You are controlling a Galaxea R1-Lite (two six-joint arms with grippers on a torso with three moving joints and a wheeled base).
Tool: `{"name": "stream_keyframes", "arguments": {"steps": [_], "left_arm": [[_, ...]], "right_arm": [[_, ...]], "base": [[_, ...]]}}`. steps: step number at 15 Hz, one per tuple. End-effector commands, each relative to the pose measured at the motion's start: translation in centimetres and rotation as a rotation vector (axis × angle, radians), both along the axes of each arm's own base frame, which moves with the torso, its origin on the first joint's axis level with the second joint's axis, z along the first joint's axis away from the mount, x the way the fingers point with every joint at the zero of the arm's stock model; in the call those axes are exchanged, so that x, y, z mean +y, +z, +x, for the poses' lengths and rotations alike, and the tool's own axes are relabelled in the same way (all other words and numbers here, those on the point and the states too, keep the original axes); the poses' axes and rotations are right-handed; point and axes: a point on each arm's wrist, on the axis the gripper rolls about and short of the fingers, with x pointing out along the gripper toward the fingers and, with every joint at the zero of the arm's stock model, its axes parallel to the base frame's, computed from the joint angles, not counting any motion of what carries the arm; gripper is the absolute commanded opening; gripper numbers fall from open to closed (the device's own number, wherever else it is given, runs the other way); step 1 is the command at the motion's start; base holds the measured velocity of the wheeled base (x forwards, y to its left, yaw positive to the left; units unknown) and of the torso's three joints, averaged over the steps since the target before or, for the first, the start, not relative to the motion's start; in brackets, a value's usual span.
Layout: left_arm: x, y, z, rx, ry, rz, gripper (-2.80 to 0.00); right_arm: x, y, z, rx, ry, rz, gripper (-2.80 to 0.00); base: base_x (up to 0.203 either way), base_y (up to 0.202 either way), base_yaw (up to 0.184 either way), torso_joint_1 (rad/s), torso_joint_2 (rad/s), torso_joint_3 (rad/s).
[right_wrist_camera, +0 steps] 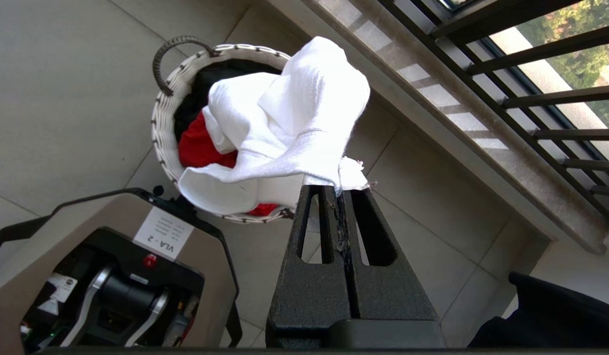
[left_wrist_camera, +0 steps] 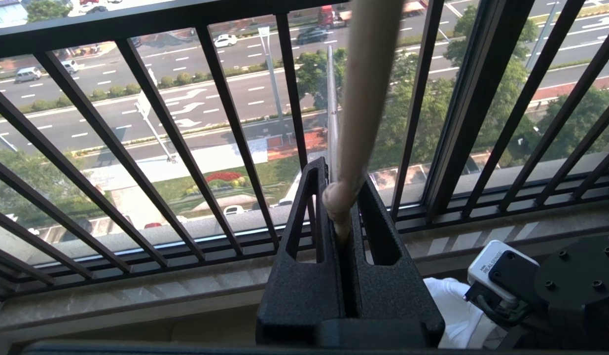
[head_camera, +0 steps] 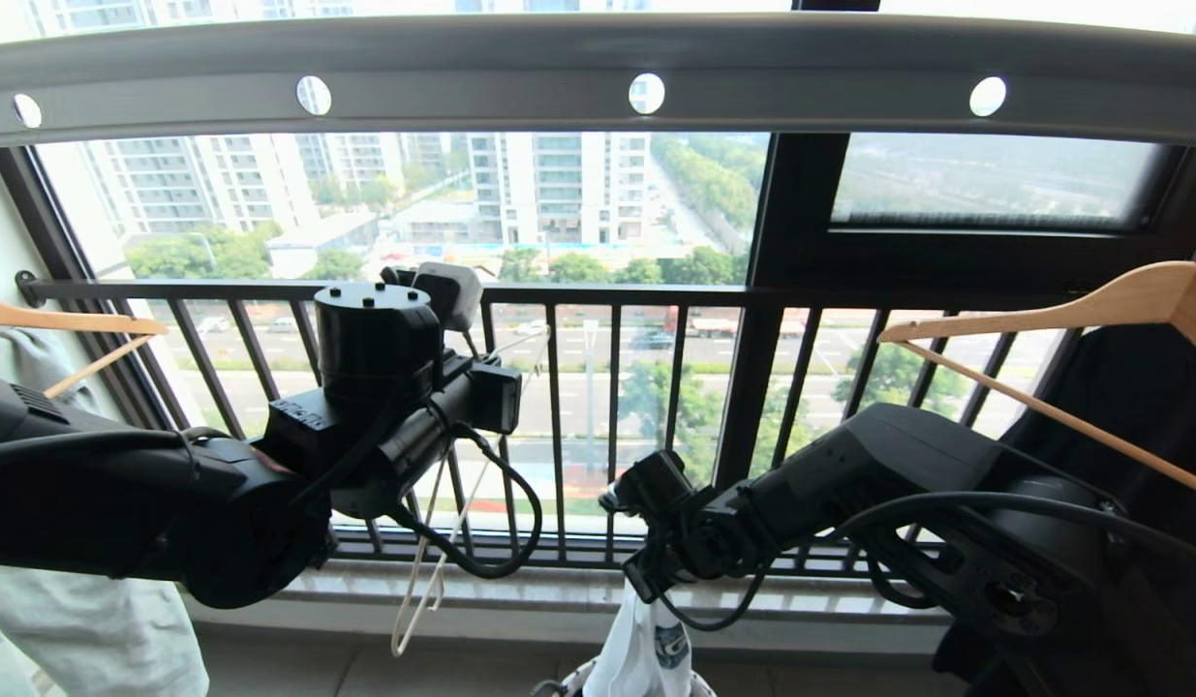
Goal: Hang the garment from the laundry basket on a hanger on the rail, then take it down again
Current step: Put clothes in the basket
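The rail (head_camera: 598, 73) is stretching across the top of the head view, clothes hanging at both its ends. Lower down, the right wrist view is showing the laundry basket (right_wrist_camera: 162, 133) on the floor, with the garment (right_wrist_camera: 284, 128) dangling over it from the clenched right gripper (right_wrist_camera: 342, 199). The left gripper (left_wrist_camera: 340, 197) is pinching the hanger (left_wrist_camera: 366, 98) up by the window bars (head_camera: 559, 407).

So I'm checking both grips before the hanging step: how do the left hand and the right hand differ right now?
The left hand is shut on the hanger, while the right hand is shut on the garment. In the head view the left hand sits higher, in front of the window railing; the right hand is lower, above the laundry basket. Both are closed tight on their loads.
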Motion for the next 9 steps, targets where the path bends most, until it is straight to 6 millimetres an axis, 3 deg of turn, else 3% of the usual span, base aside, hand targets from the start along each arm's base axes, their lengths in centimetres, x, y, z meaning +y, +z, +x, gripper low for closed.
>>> {"name": "stream_keyframes", "arguments": {"steps": [1,2,9], "left_arm": [[0.00,0.10,0.02,-0.006,0.002,-0.003,-2.80],[0.00,0.10,0.02,-0.006,0.002,-0.003,-2.80],[0.05,0.24,-0.06,-0.009,0.002,-0.005,-2.80]], "right_arm": [[0.10,0.22,-0.31,-0.002,0.016,-0.010,-2.80],[0.14,0.40,-0.38,-0.005,0.024,-0.013,0.00],[0.15,0.84,-0.48,-0.011,0.029,-0.012,0.00]], "base": [[0.000,0.000,0.000,0.000,0.00,0.000],[0.000,0.000,0.000,0.000,0.00,0.000],[0.000,0.000,0.000,0.000,0.00,0.000]]}}
